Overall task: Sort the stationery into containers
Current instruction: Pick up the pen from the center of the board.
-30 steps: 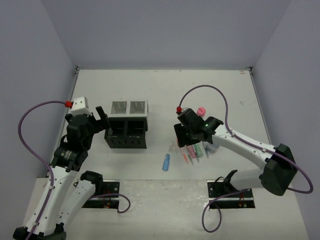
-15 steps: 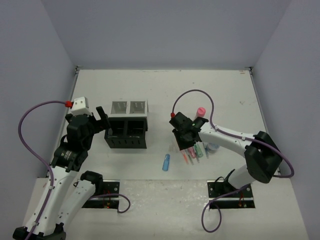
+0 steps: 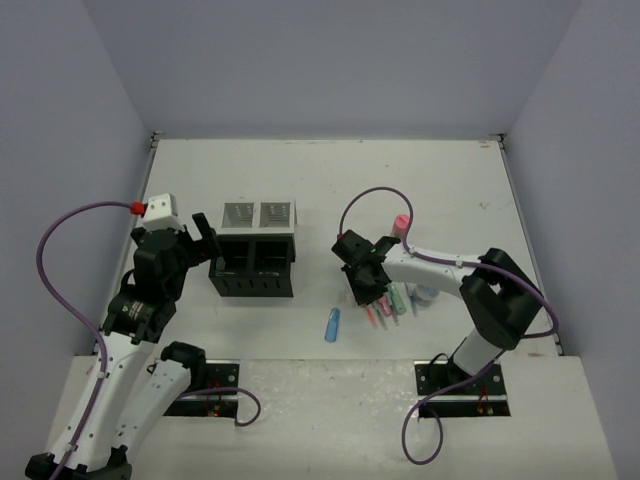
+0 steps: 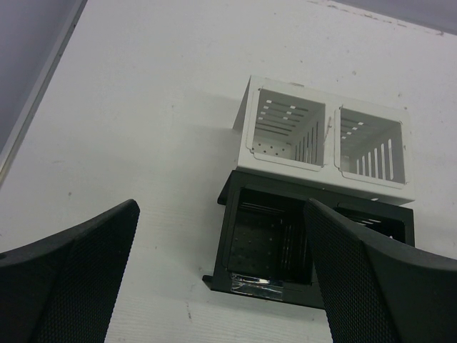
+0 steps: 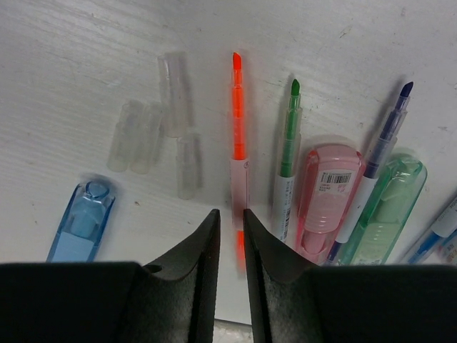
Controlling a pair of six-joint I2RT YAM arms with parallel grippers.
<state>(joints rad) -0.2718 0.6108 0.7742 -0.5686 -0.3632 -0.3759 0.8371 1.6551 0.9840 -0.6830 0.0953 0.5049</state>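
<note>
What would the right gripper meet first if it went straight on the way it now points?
The orange pen: its near end lies between the almost closed fingers of the right gripper. Whether it is pinched yet I cannot tell. Right under it is the white table.

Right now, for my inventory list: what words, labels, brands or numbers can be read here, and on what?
On the pink case: a barcode sticker, its digits too small to read.
On the orange pen: a faint mark on its white band, too blurred to read.
No other text shows in any view.
</note>
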